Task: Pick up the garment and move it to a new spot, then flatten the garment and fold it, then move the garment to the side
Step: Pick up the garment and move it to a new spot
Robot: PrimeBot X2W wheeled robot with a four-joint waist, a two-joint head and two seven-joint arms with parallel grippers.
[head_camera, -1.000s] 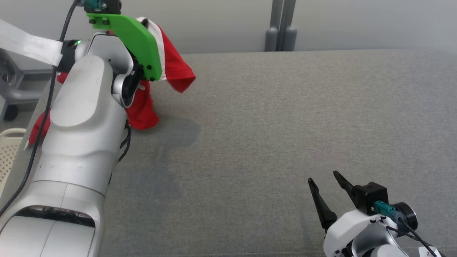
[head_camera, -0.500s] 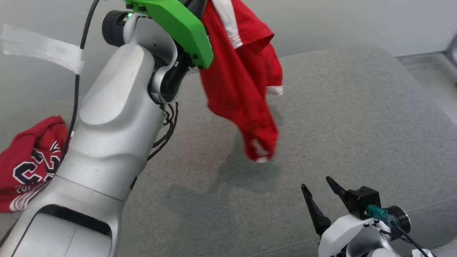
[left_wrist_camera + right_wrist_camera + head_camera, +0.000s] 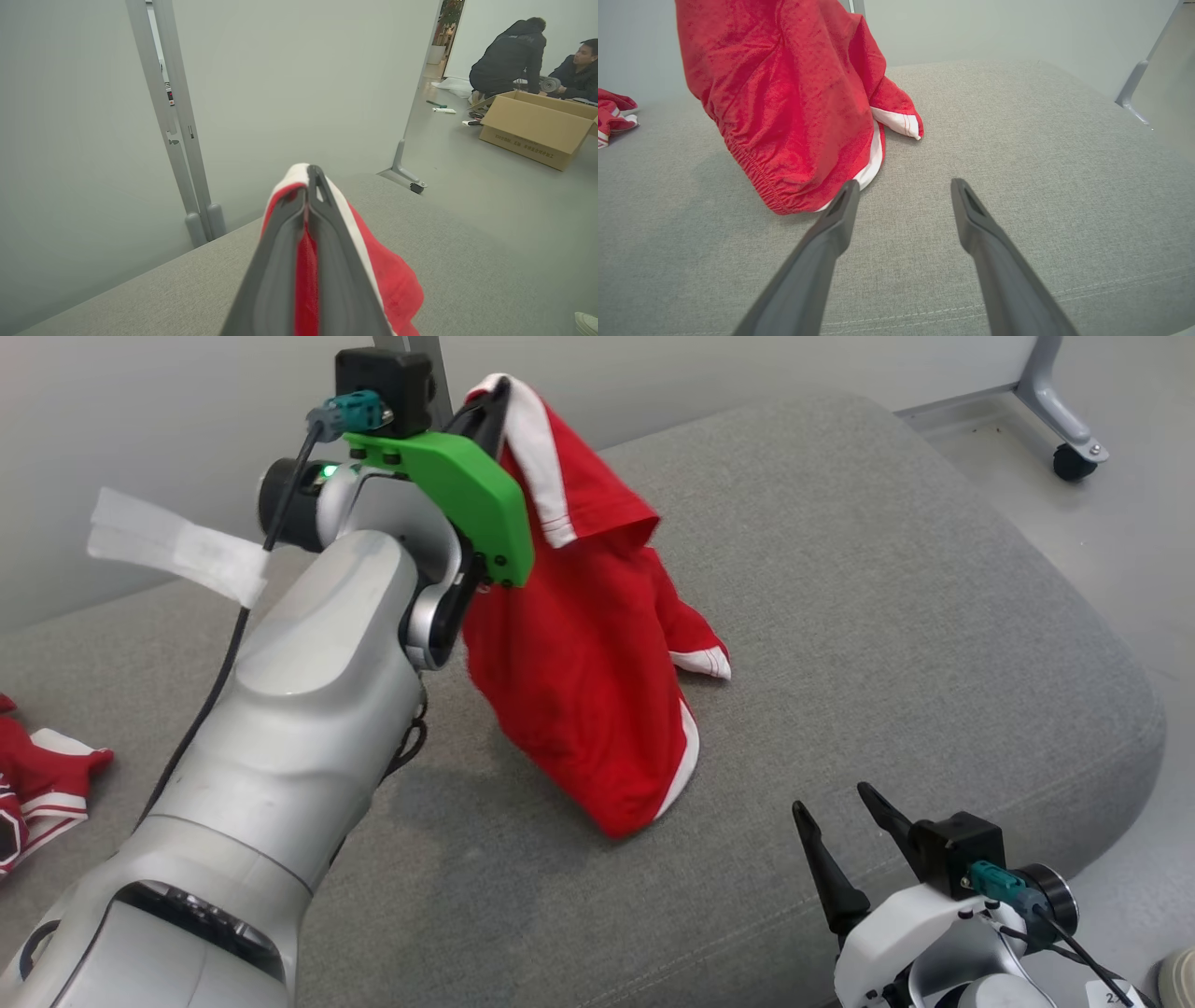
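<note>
The garment (image 3: 597, 681) is red with white trim and hangs in a long drape from my left gripper (image 3: 493, 406), which is shut on its top edge high over the grey cushion. In the left wrist view the two dark fingers (image 3: 327, 252) pinch red cloth (image 3: 387, 289) between them. The garment's lower end (image 3: 794, 140) rests on the cushion, with a white-edged corner (image 3: 899, 122) lying to one side. My right gripper (image 3: 836, 812) is open near the cushion's front edge, just short of the garment's hem; its fingers (image 3: 831, 233) hold nothing.
Another red garment (image 3: 37, 784) with dark lettering lies at the cushion's far left (image 3: 614, 114). The grey cushion (image 3: 887, 616) ends in a rounded edge at the right. A partition leg with a caster (image 3: 1074, 453) stands beyond. Two people crouch by a cardboard box (image 3: 537, 128).
The head camera has swung to the right. My left gripper has carried the hanging garment rightward over the cushion, and its bottom end now rests there. The right gripper stays open.
</note>
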